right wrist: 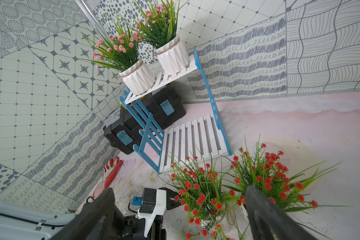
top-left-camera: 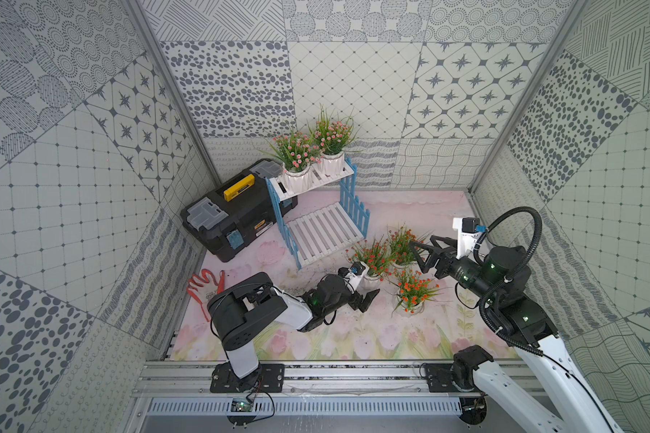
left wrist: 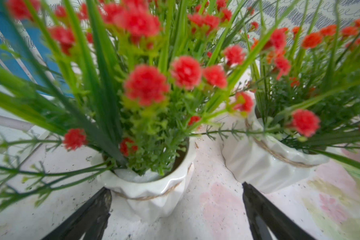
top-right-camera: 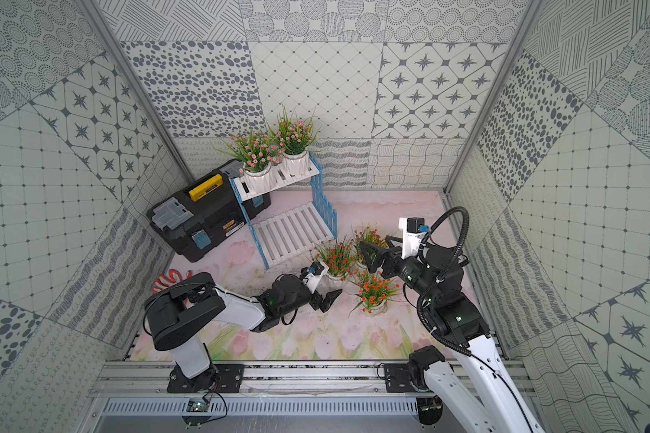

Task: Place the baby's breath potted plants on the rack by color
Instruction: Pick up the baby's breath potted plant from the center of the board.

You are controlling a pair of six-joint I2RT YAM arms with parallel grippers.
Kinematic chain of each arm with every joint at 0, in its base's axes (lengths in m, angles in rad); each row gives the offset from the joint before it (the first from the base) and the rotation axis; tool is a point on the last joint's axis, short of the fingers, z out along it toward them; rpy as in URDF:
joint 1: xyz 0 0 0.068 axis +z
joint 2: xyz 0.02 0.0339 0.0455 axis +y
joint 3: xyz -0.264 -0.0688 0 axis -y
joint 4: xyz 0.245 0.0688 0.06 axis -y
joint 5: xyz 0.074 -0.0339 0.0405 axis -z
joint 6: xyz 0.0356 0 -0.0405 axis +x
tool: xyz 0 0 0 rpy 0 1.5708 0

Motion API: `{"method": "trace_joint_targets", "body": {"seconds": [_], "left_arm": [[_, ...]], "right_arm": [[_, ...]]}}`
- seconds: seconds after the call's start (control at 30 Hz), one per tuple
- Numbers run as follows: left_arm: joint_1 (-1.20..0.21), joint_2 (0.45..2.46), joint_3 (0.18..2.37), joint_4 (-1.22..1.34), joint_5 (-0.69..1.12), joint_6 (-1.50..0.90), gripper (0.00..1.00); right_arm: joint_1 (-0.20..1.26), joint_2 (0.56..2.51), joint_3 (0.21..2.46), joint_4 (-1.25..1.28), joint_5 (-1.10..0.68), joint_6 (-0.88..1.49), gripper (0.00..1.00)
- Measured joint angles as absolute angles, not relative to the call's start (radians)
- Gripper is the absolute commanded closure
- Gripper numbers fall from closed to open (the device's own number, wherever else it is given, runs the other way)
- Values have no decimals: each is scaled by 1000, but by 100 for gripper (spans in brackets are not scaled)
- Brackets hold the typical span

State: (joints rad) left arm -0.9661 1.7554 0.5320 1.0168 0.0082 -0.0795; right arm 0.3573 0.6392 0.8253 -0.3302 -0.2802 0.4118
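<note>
Plainly upright: three orange-red plants (top-left-camera: 372,256) beside rack (top-left-camera: 323,232).

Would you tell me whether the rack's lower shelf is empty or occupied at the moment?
Empty: in both top views the lower shelf shows only bare white slats, with no pot on it.

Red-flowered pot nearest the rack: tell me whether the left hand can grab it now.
Probably yes. The left hand is open, with the pot right at its mouth and nothing between; the neighbouring pot stands off to one side.
</note>
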Motion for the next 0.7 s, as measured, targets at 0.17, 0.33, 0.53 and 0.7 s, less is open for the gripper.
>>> {"method": "trace_joint_targets", "body": {"seconds": [0.17, 0.33, 0.53, 0.7], "left_arm": [[-973, 1789, 556, 1057, -30, -47, 2], [-975, 1829, 578, 1094, -66, -23, 2], [-974, 1881, 616, 1119, -94, -9, 2], [-968, 1917, 636, 1131, -104, -10, 2]], "right_arm": [[357, 626, 810, -321, -292, 412, 2], [356, 618, 800, -313, -306, 411, 2], [355, 608, 787, -309, -315, 408, 2], [355, 591, 781, -308, -315, 402, 2]]}}
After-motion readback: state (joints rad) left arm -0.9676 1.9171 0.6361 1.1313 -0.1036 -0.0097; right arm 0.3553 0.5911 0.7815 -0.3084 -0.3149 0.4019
